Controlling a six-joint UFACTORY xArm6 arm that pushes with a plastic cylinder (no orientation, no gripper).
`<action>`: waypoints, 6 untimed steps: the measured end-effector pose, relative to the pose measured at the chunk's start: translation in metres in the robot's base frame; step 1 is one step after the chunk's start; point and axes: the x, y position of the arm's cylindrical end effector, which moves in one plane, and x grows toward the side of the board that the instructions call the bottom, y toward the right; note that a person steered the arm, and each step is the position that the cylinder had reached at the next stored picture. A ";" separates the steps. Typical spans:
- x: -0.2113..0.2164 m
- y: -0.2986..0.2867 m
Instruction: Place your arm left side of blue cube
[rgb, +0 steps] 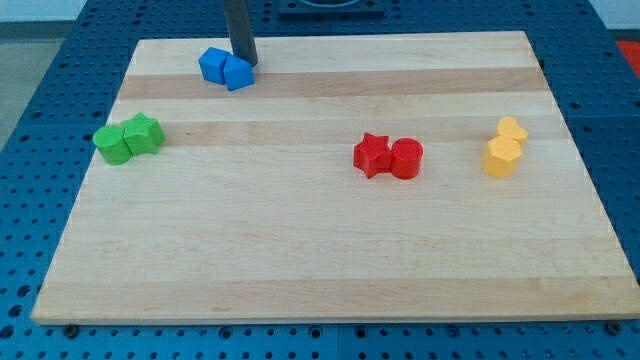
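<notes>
At the upper left of the frame, on the wooden desk (330, 260), we see two blue blocks (226, 68) touching each other. My tip (245, 62) stands just at their upper right, touching the right one. We carry no pincer, only this rod.

- Two green blocks (127, 139) sit touching at the view's left.
- Red star (372, 154) presses against red cylinder (407, 158), centre-right.
- Two yellow blocks (505, 147) touch far right, shapes possibly heart and hexagon.
</notes>
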 end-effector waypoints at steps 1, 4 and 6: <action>-0.037 -0.002; -0.019 -0.088; 0.036 -0.083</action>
